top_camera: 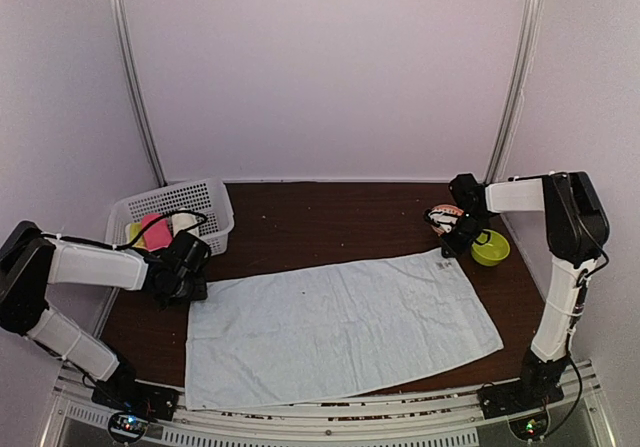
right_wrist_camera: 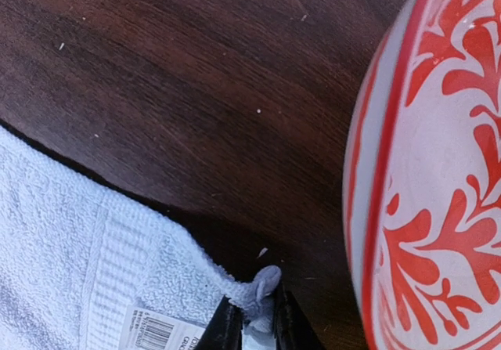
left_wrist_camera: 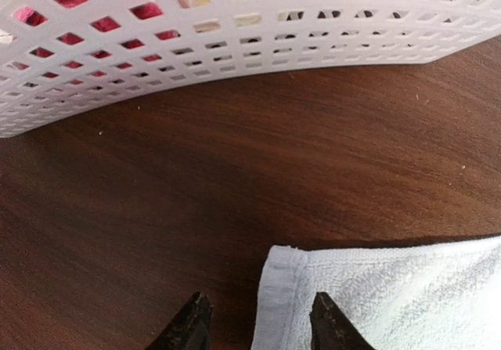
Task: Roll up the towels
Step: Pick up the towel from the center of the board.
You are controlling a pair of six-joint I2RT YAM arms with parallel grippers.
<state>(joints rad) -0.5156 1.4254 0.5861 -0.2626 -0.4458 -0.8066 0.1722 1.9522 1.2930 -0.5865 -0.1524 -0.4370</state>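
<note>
A white towel (top_camera: 340,322) lies spread flat across the dark wooden table. My left gripper (top_camera: 188,285) is open and low at the towel's far left corner (left_wrist_camera: 286,260); in the left wrist view one fingertip is over bare wood and the other over the towel (left_wrist_camera: 391,295). My right gripper (top_camera: 452,247) is shut on the towel's far right corner (right_wrist_camera: 262,287), pinched between its jaws beside a barcode label (right_wrist_camera: 153,334). The white towel is in view as a flat cloth.
A white plastic basket (top_camera: 205,199) at the back left holds pink and yellow cloth (top_camera: 152,229); its wall (left_wrist_camera: 235,45) stands just beyond my left gripper. A red-and-white patterned bowl (right_wrist_camera: 438,178) and a yellow-green bowl (top_camera: 490,248) sit close by my right gripper.
</note>
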